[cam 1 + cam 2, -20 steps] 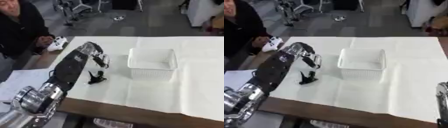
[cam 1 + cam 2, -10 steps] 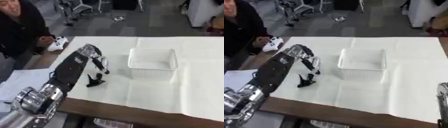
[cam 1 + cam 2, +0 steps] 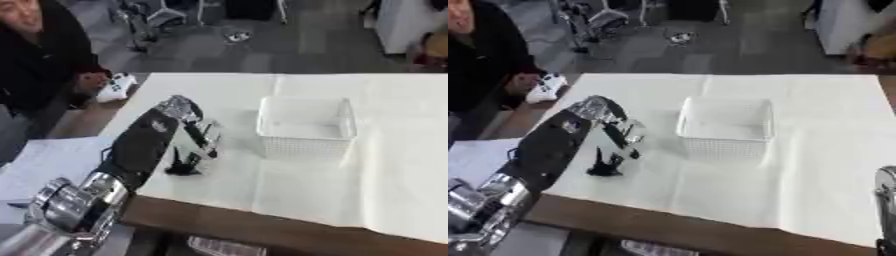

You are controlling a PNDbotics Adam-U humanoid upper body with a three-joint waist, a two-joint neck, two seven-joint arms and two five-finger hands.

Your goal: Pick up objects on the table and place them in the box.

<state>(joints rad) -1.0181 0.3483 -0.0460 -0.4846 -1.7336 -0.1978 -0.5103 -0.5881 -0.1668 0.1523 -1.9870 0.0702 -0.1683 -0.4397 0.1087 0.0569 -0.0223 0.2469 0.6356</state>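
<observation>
One small black object [image 3: 184, 165] is all that shows on the white-covered table [image 3: 385, 165] outside the box, and the white mesh box [image 3: 306, 127] looks empty as far as its inside can be seen. So the task reads as barely begun or at its last item: this object is not yet lifted and must still be carried right and dropped into the box.

The object lies near the table's left near corner, to the left of the box and a little nearer, apart from it. Its shape is unclear; it is dark and irregular with a part sticking up.

The left hand [image 3: 197, 137] hangs over the table just beyond and above the object, fingers pointing down toward it. The fingertips look very close to the object's top, but whether they touch it cannot be told. The fingers seem relaxed and slightly spread, holding nothing.

Only a silver edge of the right arm [image 3: 885, 200] shows at the right-eye view's near right corner; the right hand itself is out of sight.
</observation>
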